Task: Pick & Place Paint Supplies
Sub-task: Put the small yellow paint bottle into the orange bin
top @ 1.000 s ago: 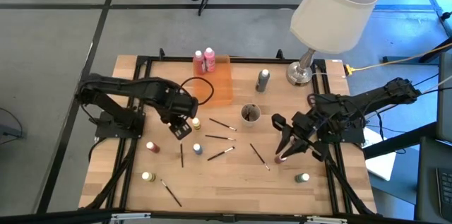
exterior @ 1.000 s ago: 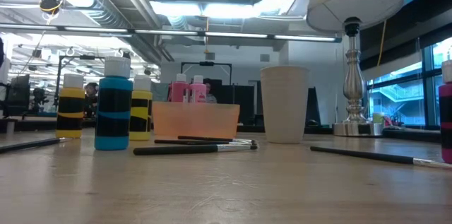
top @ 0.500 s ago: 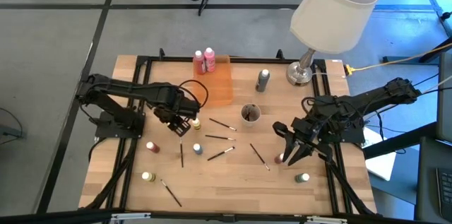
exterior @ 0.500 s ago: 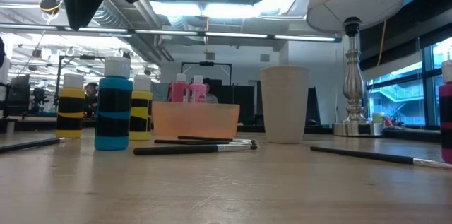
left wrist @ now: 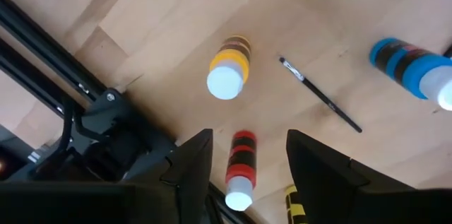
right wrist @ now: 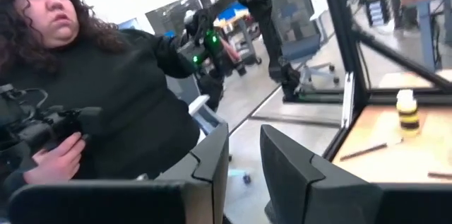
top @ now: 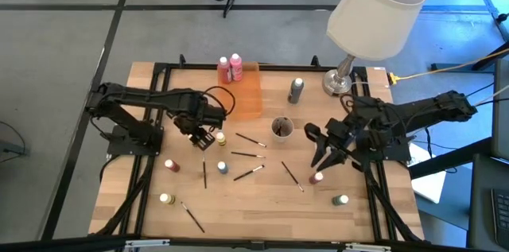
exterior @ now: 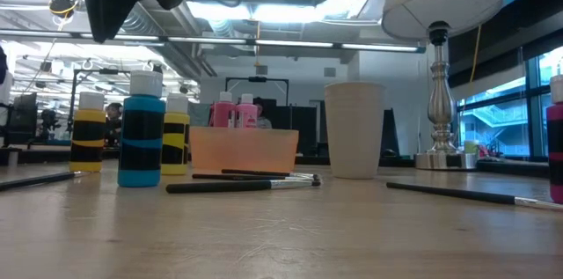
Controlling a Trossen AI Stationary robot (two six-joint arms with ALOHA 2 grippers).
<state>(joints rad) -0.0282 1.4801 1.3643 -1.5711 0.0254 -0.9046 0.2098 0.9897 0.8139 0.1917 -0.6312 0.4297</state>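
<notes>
**While my left gripper hangs open over a yellow bottle, my right one waits across the table**

As I look down past my left gripper (left wrist: 248, 138), its two fingers are spread with nothing between them, and the red paint bottle (left wrist: 241, 160) shows in the gap below. It stands on the table on its base, cap up, so its long axis runs up toward me. I judge a straight drop would come down beside it. My left arm is by far the nearer one.

Close around it stand a yellow bottle (left wrist: 227, 75) and a blue bottle (left wrist: 417, 68), with a thin paintbrush (left wrist: 321, 97) lying flat between them. All are apart from the red one.

Farther off, the orange tray (top: 248, 97) holds two pink bottles (top: 229, 67) at its far end, and the white cup (top: 281, 128) sits mid-table.

My right gripper (top: 322, 155) hovers beyond that, fingers slightly parted and empty, near another red bottle (top: 318, 178).
</notes>
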